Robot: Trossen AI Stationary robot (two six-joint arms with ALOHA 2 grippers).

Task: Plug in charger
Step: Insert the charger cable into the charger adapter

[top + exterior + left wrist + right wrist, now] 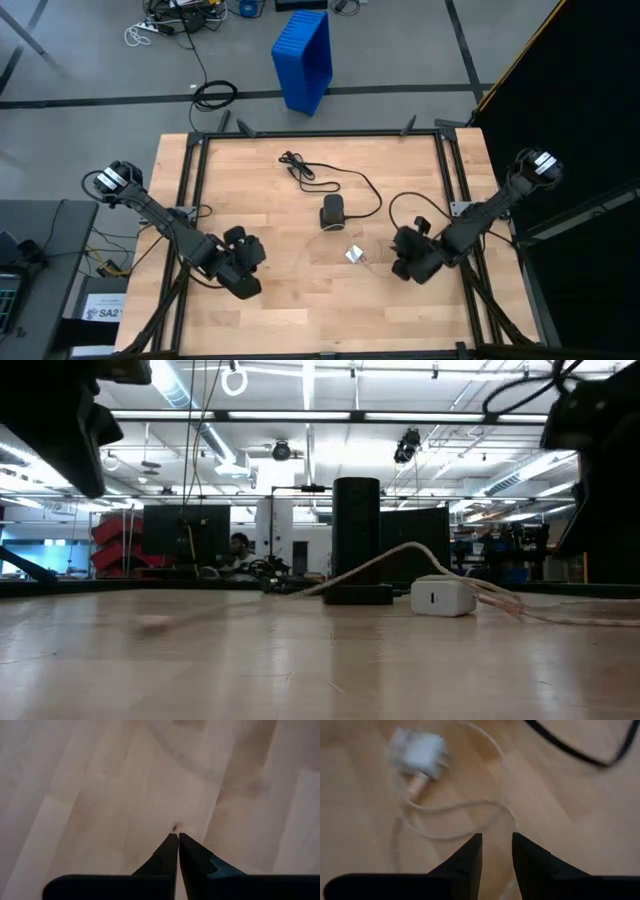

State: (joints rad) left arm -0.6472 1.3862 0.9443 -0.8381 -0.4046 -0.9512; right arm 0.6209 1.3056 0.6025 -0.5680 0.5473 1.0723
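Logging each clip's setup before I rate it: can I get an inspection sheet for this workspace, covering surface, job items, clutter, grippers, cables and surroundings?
Surface: wooden table in a dark frame.
Job's things: white charger lying loose on the table; black power block standing upright beyond it, not joined.
Clutter: nothing seen on the table.
Grippers: left gripper shut and empty, over bare wood at the table's left; right gripper slightly open and empty, near the charger.
Cables: thin white cable looped from the charger; black cord running from the power block.
Surroundings: blue bin and floor cables beyond the table.
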